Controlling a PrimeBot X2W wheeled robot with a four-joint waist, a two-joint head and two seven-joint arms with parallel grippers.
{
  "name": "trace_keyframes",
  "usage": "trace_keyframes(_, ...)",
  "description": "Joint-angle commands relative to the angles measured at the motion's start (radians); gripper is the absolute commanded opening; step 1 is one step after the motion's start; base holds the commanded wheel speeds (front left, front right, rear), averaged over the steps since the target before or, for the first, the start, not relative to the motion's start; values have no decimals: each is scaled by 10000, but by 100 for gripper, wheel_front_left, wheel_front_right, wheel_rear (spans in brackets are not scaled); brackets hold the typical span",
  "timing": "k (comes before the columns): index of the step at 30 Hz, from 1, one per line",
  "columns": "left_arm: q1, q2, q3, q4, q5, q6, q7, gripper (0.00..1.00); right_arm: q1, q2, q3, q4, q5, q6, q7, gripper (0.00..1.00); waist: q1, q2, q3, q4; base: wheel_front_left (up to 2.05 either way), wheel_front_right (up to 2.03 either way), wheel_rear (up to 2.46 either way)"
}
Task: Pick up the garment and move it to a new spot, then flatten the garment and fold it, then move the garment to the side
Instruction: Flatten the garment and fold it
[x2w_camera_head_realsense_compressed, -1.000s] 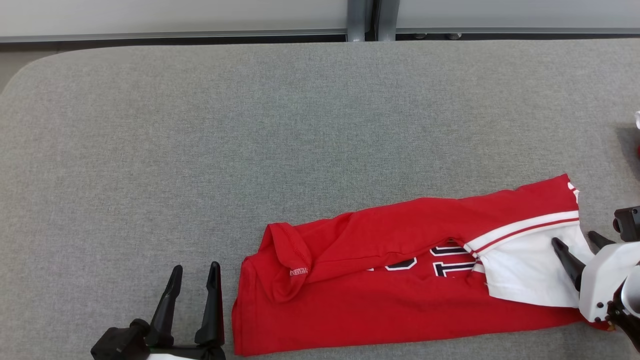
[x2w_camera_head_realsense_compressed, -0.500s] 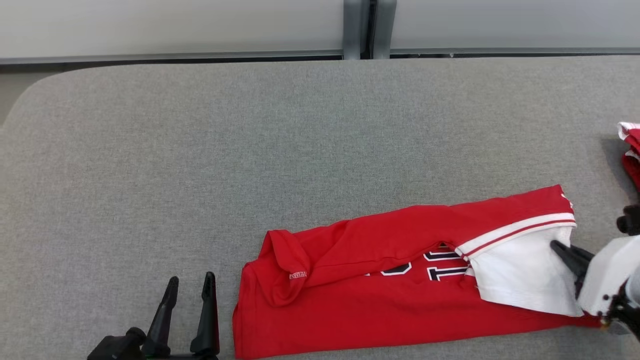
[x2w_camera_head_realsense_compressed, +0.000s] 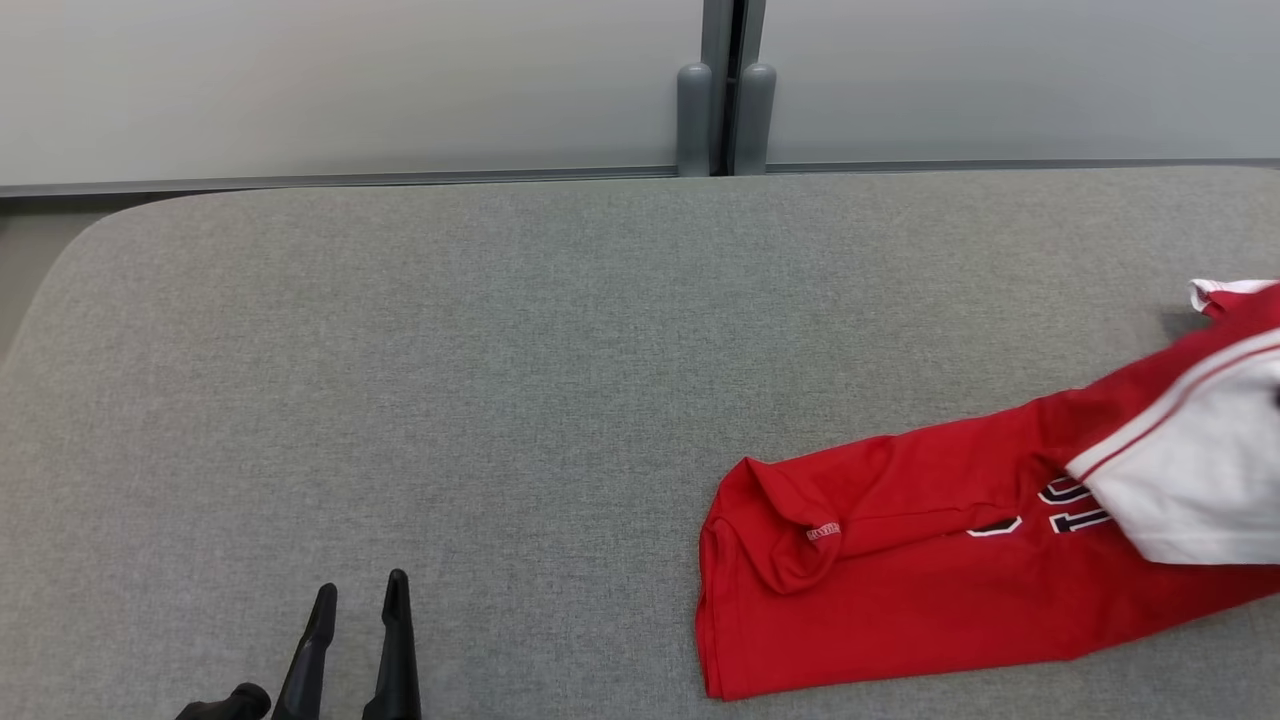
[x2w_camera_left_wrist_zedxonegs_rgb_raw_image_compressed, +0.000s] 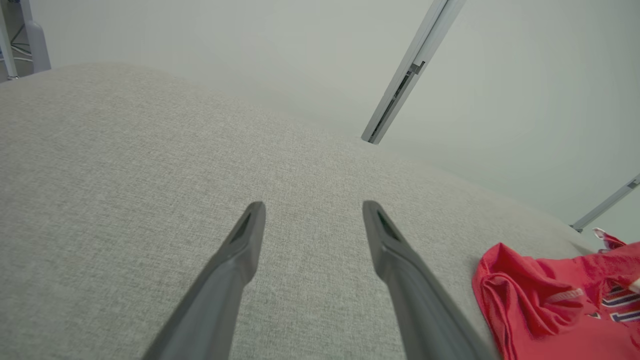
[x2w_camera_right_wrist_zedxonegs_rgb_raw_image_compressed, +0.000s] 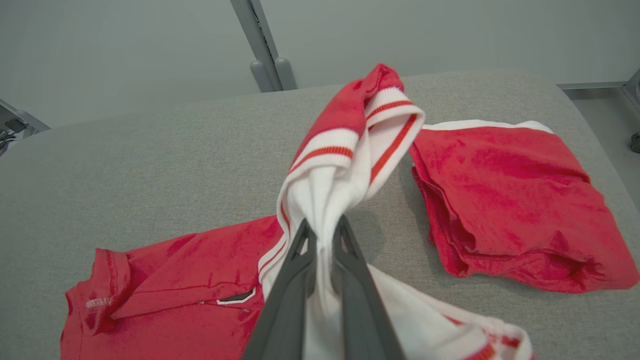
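Head cam overhead, wrist cams low, close, all share garment (x2w_camera_head_realsense_compressed: 900, 610)

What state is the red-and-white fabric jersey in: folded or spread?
Folded, not spread: the red-and-white jersey lies doubled in a strip, its white sleeve end bunched and lifted in the shut right gripper.

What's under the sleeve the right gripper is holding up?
Shadowed grey table shows under the raised sleeve. Whatever lies below the right gripper is covered by its fingers and hanging cloth.
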Motion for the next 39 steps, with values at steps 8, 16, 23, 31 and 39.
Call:
trace_keyframes(8, -178, 37, -204, -82, -196, 131, -26, 100, 124, 1919, 2640, -2482, -329, 4, 746, 0, 0, 0, 135, -50, 0, 0, 0)
trace_keyframes(16, -336, 38, -473, 104, -51, 106, -26, 100, -282, 4644, 4170, -975, -1509, 4, -274, 0, 0, 0, 277, 47, 0, 0, 0)
trace_keyframes(23, -301, 36, -401, 219, 42, 67, -26, 100, -537, 5797, 4561, 561, -2014, 4, -1290, 0, 0, 0, 239, 153, 0, 0, 0)
trace_keyframes(31, -45, 36, -344, 284, 32, 99, -26, 100, -453, 6009, 4595, 658, -2135, 4, -2781, 100, 0, 0, -20, 74, 0, 0, 0)
trace_keyframes(39, 488, 38, 8, 199, 277, 88, -26, 100, 983, 4973, 3653, -676, -2855, 4, -5478, 100, 0, 0, -796, -198, 0, 0, 0)
